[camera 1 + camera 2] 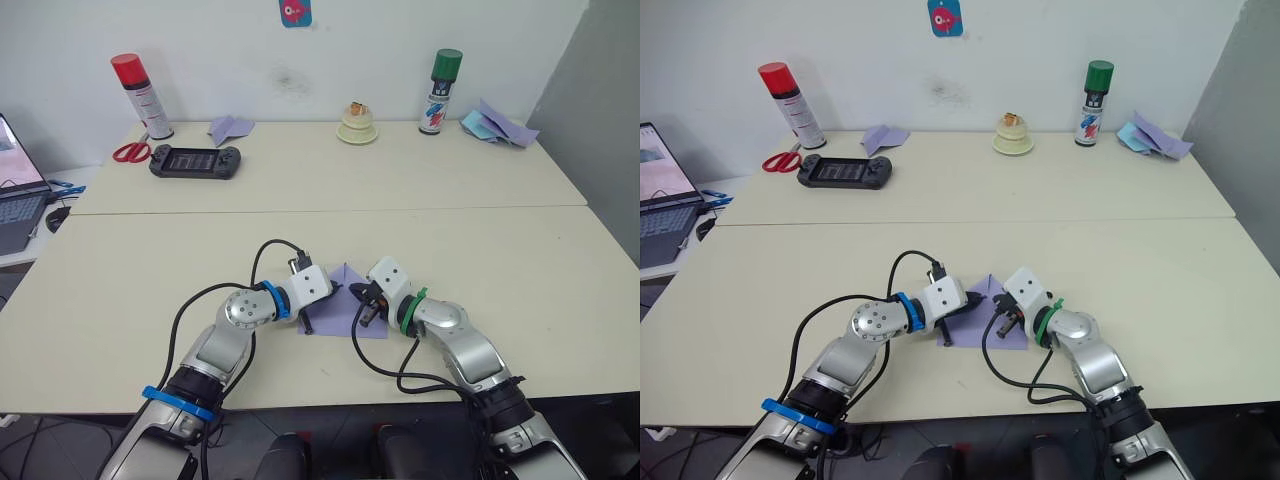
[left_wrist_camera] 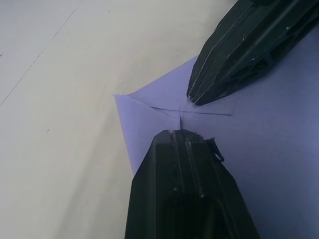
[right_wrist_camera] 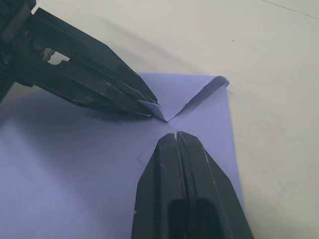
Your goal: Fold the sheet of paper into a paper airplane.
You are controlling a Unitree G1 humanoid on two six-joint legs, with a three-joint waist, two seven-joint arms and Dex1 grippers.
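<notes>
where bare table point(image 1: 520, 290) spreads around, both closed pincers, left point(image 2: 174, 134) and right point(image 3: 174, 137), press the sheet of paper point(image 1: 340, 305).

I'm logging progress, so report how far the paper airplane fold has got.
Done: the sheet of paper lies on the near table with its far corners turned in to a point. In hand: both grippers press shut fingers where the flaps meet, left gripper, right gripper; one flap lifts at its edge. Left: the lengthwise fold and wings; it is no flat wedge yet.
</notes>
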